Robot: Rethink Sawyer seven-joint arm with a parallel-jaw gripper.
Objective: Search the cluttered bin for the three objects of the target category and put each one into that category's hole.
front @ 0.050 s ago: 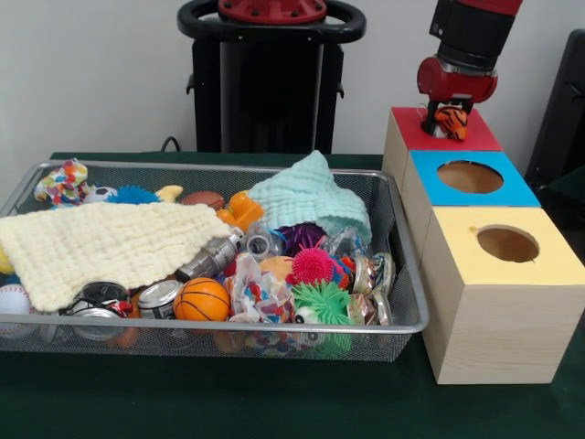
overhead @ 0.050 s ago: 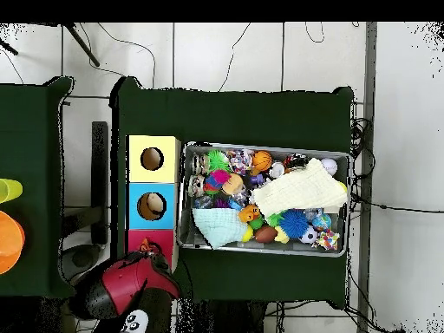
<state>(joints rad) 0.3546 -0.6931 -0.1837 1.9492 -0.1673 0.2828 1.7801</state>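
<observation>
three box tops (front @ 0.050 s ago: 466, 146) — red, blue, yellow; an orange-and-black striped toy (front @ 0.050 s ago: 450, 122) under a red and black arm (front @ 0.050 s ago: 466, 46); pale yellow cloth (front @ 0.050 s ago: 101, 245), mint cloth (front @ 0.050 s ago: 306, 194), orange basketball (front @ 0.050 s ago: 202, 299) — green tabletop (front @ 0.050 s ago: 228, 398).

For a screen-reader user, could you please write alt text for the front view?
The red gripper holds an orange striped toy over the red box, beside blue and yellow boxes with round holes. A wire bin alongside holds cloths, balls and toys.

An orange bowl (overhead @ 0.050 s ago: 9, 242) and yellow cup (overhead @ 0.050 s ago: 8, 189) sit on a side table (overhead @ 0.050 s ago: 33, 130) (dark green).
</observation>
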